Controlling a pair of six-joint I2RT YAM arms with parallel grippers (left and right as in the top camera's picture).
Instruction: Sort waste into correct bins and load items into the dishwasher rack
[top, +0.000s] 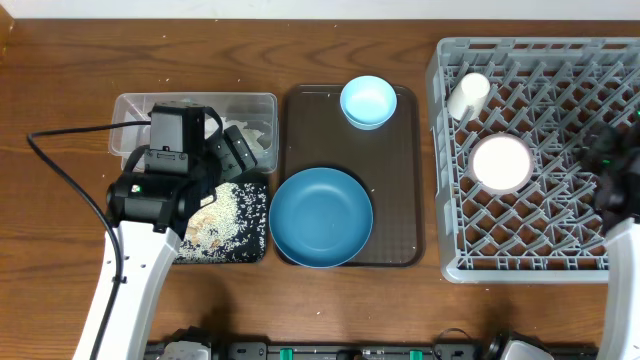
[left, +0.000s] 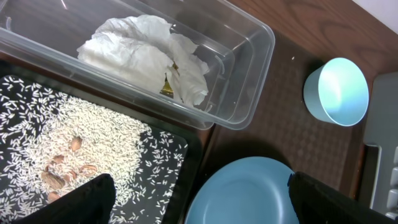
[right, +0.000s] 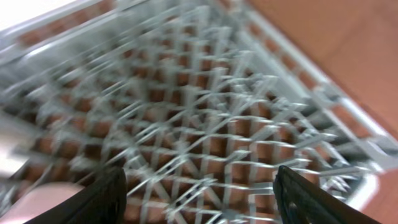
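Note:
My left gripper (top: 232, 152) (left: 199, 200) hangs open and empty over the seam between the black tray (left: 177, 152) and the clear tub. Loose white rice (left: 81, 140) lies heaped on that tray. Behind it, the clear tub (left: 252, 71) holds crumpled tissue (left: 143, 50) and a yellow-green wrapper (left: 168, 87). The small light-blue bowl (top: 368, 101) stands at the back of the brown tray. The grey rack (top: 540, 230) (right: 205, 112) holds a white cup (top: 467, 95) and a pink-rimmed bowl (top: 501, 162). My right gripper (top: 603, 155) (right: 199, 193) is open and empty above the rack's pegs, its view blurred.
The dark brown serving tray (top: 400, 200) lies between the bins and the rack, carrying both blue bowls. A black cable (top: 70, 170) loops over the wood at the left. Bare table runs along the front edge and far left.

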